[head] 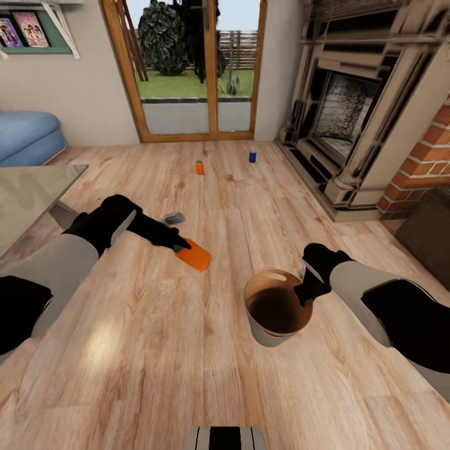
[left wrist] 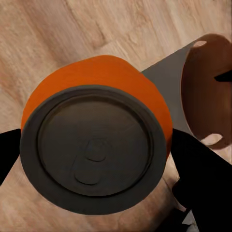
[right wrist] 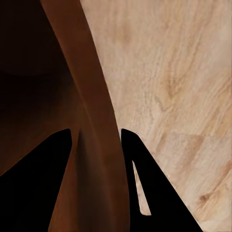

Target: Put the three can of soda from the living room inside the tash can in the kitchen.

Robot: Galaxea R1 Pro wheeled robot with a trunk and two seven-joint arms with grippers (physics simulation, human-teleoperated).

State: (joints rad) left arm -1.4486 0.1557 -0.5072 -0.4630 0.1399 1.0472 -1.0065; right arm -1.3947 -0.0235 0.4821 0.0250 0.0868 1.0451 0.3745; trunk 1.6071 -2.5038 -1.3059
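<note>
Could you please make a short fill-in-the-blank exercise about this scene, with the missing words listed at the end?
1. The left gripper holds an ____ soda can.
2. The right gripper grips the trash can by its ____.
3. Far off on the floor, one orange can and one ____ can stand upright.
4. Inside, the trash can is glossy ____.

Missing words: orange; rim; blue; brown
</note>
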